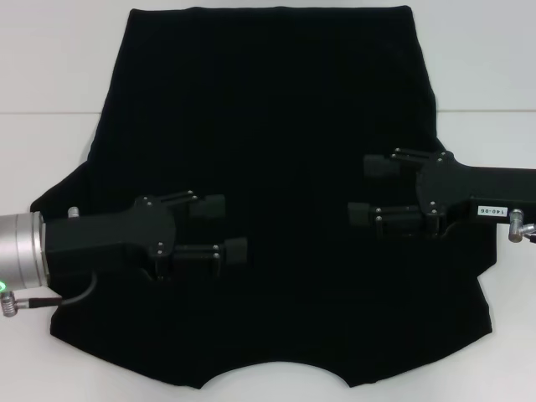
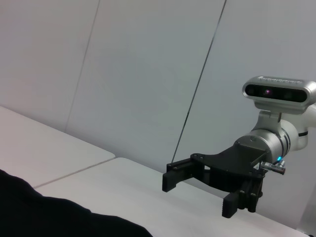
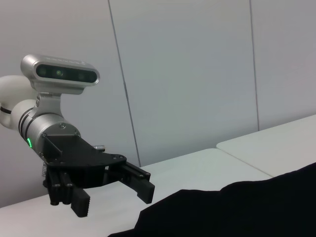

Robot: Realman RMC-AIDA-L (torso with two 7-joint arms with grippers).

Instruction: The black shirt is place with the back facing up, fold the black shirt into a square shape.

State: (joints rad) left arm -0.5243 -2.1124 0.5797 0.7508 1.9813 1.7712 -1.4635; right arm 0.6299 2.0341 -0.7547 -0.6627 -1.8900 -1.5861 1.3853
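Hovering over the black shirt (image 1: 268,167), both of your grippers are open and hold nothing. The left gripper (image 1: 219,227) hangs above the shirt's left half, the right gripper (image 1: 372,189) above its right half, fingertips pointing inward toward each other. The wrist views confirm this: each shows the opposite gripper with its jaws spread and clear of the cloth.

You look to be at the very start of the fold. The shirt lies flat and unfolded on the white table (image 1: 50,67), no print showing, so the back is up as required. No sleeve or side has been turned in yet.

The collar cutout sits at the near edge, toward you, and the straight hem lies at the far edge. The shirt's long axis therefore runs away from you, collar near, hem far, with the sleeves spreading out to either side in the near half.

Your next move likely calls for lowering each gripper to an outer edge, pinching only the fabric there, and keeping both sides even.
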